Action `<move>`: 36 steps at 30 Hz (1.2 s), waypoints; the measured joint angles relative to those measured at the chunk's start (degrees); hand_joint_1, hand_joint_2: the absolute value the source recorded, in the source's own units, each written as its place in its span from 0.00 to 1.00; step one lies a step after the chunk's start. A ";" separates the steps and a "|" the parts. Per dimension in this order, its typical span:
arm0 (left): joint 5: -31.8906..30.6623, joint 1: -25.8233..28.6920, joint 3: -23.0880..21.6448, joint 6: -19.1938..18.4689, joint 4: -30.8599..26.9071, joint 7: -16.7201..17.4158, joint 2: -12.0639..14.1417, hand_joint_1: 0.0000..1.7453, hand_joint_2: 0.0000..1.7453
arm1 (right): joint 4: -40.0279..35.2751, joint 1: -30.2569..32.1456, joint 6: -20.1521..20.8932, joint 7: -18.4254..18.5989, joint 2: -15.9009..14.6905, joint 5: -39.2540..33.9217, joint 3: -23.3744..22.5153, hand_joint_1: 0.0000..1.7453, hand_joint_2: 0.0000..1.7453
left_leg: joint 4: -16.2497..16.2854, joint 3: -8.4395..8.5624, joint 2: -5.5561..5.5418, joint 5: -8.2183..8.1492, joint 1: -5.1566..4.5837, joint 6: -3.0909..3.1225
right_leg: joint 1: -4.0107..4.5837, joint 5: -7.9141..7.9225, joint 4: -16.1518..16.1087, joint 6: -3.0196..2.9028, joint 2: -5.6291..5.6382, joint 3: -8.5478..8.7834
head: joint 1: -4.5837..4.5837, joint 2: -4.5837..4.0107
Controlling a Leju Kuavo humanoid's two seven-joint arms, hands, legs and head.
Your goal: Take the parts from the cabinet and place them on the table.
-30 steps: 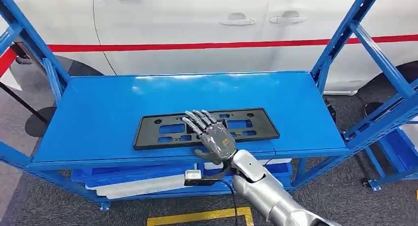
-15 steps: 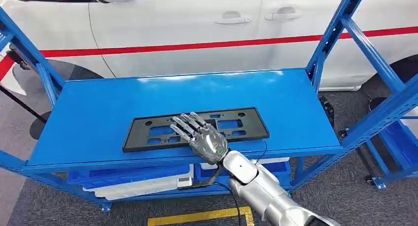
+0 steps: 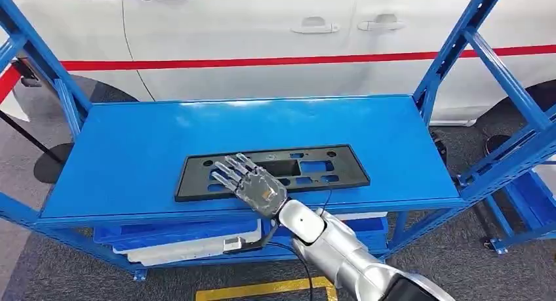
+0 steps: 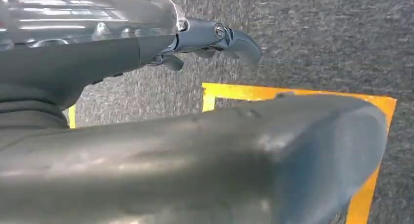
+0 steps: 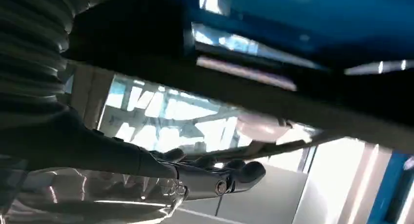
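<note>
Black plastic frame point(image 3: 275, 170) is lying flat near the blue shelf's point(image 3: 131, 150) front edge. The right hand point(image 3: 252, 183) is hovering over its left part, fingers spread apart. The left hand point(image 4: 215, 38) is hanging over the floor, open and empty.

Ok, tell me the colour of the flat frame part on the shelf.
Black, clearest in the head view: the frame part lies on the blue shelf.

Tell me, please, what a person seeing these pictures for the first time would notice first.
The eye goes first to the right hand, its fingers spread flat over the left part of a black license plate frame lying near the front edge of the blue shelf. Behind the rack stands a white car with a red stripe along its doors.
</note>
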 joint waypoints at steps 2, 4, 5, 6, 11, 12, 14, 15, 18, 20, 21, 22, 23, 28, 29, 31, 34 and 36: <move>-0.09 0.00 0.00 0.00 0.00 0.00 0.00 0.00 0.00 | 1.66 -1.23 0.15 0.55 0.76 0.02 0.17 0.00 1.00 | 0.06 0.21 -0.06 -0.11 0.00 -0.14 | -0.04 4.04 -5.32 -0.24 -0.01 2.32 | 0.00 0.00; -0.09 -0.10 0.00 -0.02 0.00 0.00 -0.02 0.00 0.00 | 3.15 -2.67 0.94 1.09 1.55 0.02 0.41 0.00 1.00 | 0.06 0.58 -0.10 -0.30 -0.08 -0.42 | 0.12 9.22 -16.30 -1.06 0.02 7.66 | 0.00 0.00; -0.11 -0.12 0.00 -0.02 0.00 0.00 -0.09 0.00 0.00 | 3.80 -3.27 1.33 1.51 1.84 0.09 0.41 0.00 1.00 | 0.08 0.49 -0.10 -0.37 -0.21 -0.61 | 0.39 8.34 -18.40 -1.45 0.04 8.82 | -0.02 0.00; -0.11 -0.22 0.00 -0.02 0.00 -0.02 -0.20 0.00 0.00 | 4.44 -3.81 1.86 1.97 2.27 0.31 0.48 0.00 1.00 | 0.20 0.25 -0.12 -0.37 -0.32 -0.95 | 0.59 8.66 -18.86 -1.40 0.00 8.53 | 0.00 0.00; -0.09 -0.27 0.00 0.02 0.00 -0.15 -0.09 0.00 0.00 | 7.58 -6.02 4.72 4.68 3.82 1.16 0.98 0.00 1.00 | 2.39 -0.64 0.02 -2.27 -0.13 -2.39 | 0.06 9.21 -19.94 -2.75 -0.02 8.95 | 0.00 0.00; -0.11 -0.31 0.00 0.00 0.00 -0.17 -0.13 0.00 0.00 | 8.19 -6.39 5.44 5.33 4.22 1.47 1.09 0.00 1.00 | 5.85 -2.21 -0.01 -4.20 -0.07 -2.54 | 0.07 9.21 -19.94 -2.91 -0.09 8.97 | -0.02 0.00; -0.09 -0.32 0.00 0.00 0.00 -0.17 -0.13 0.00 0.00 | 9.35 -6.69 6.65 6.40 4.41 1.88 1.29 0.91 1.00 | 15.53 -6.87 0.01 -8.34 0.10 -3.03 | 0.24 9.13 -19.87 -3.02 -0.19 8.94 | -0.02 0.00; -0.09 -0.20 0.00 0.00 0.00 -0.17 -0.13 0.00 0.00 | 10.00 -6.96 7.60 7.10 4.54 1.88 1.33 0.91 1.00 | 18.23 -8.21 0.01 -8.74 0.11 -3.19 | 0.26 9.11 -19.78 -3.05 -0.18 8.92 | -0.02 0.00; -0.09 -0.24 0.02 0.00 0.00 -0.24 -0.07 0.00 0.00 | 11.41 -7.80 9.38 8.35 4.76 1.88 1.33 0.99 1.00 | 9.72 -4.38 0.06 -2.72 0.24 -3.13 | 0.17 8.83 -19.47 -2.76 -0.03 9.22 | -0.02 0.00; -0.09 -0.31 0.00 -0.04 0.00 -0.26 -0.04 0.00 0.00 | 12.12 -8.23 9.57 8.72 4.76 1.88 1.33 1.00 1.00 | 0.80 -0.08 0.11 -0.38 0.35 -2.78 | 0.30 8.48 -19.04 -2.26 0.02 9.18 | -0.02 0.00; -0.11 -0.44 0.00 -0.09 0.00 -0.26 -0.07 0.00 0.00 | 12.47 -8.49 9.88 8.98 4.70 1.84 1.33 0.99 1.00 | 0.32 -0.04 -0.01 -0.19 0.01 -2.28 | 0.65 8.42 -18.65 -2.00 0.13 8.87 | 0.00 0.00; -0.11 -0.48 0.00 -0.11 0.00 -0.26 -0.07 0.00 0.00 | 12.74 -8.54 10.08 9.14 4.68 1.79 1.33 0.99 1.00 | 0.58 -0.29 -0.06 -0.14 -0.03 -2.07 | 0.62 8.61 -18.77 -1.69 0.12 8.70 | -0.02 0.00; -0.11 -0.47 0.02 -0.18 0.00 -0.26 -0.07 0.00 0.00 | 13.00 -8.54 10.18 9.31 4.65 1.77 1.33 0.99 1.00 | 0.71 -0.40 -0.06 -0.12 -0.16 -1.78 | 0.54 8.70 -18.83 -1.49 0.11 8.68 | -0.02 0.00; -0.13 -0.56 0.02 -0.39 0.00 -0.26 -0.04 0.00 0.00 | 13.79 -9.38 10.23 10.03 3.98 1.57 1.27 0.98 1.00 | 0.07 -0.52 0.18 0.52 0.22 -0.23 | 0.17 2.65 -9.20 0.07 0.11 4.23 | 0.00 0.00; -0.13 -0.58 0.02 -0.39 0.00 -0.26 -0.04 0.00 0.00 | 14.03 -9.33 10.23 10.03 3.76 1.53 1.27 1.00 1.00 | 0.08 -0.64 0.18 0.54 0.19 -0.16 | 0.12 0.77 -4.43 0.23 0.11 1.95 | 0.00 0.00; -0.20 -0.47 0.02 -0.55 0.00 -0.26 -0.02 0.00 0.00 | 14.27 -9.41 10.23 10.03 3.56 1.46 1.27 1.00 1.00 | 0.10 -0.66 0.18 0.57 0.17 -0.13 | 0.03 0.52 -0.35 0.30 0.09 -0.11 | 0.00 0.00; -0.46 -0.48 0.02 -1.44 0.00 -0.78 -0.04 0.00 0.00 | 14.44 -9.84 10.25 9.94 3.34 1.46 1.16 1.00 1.00 | 0.14 -0.33 -0.04 0.55 0.06 -0.20 | 0.14 7.30 -12.98 -0.54 0.09 6.53 | 0.00 0.00; -0.50 -0.53 0.00 -2.01 0.04 -1.79 -0.24 0.00 0.00 | 14.51 -10.24 10.23 9.90 3.28 1.44 0.87 1.00 1.00 | 0.30 -0.46 -0.10 0.48 -0.35 -0.74 | 0.62 8.06 -18.94 -1.35 -0.02 9.43 | -0.02 0.00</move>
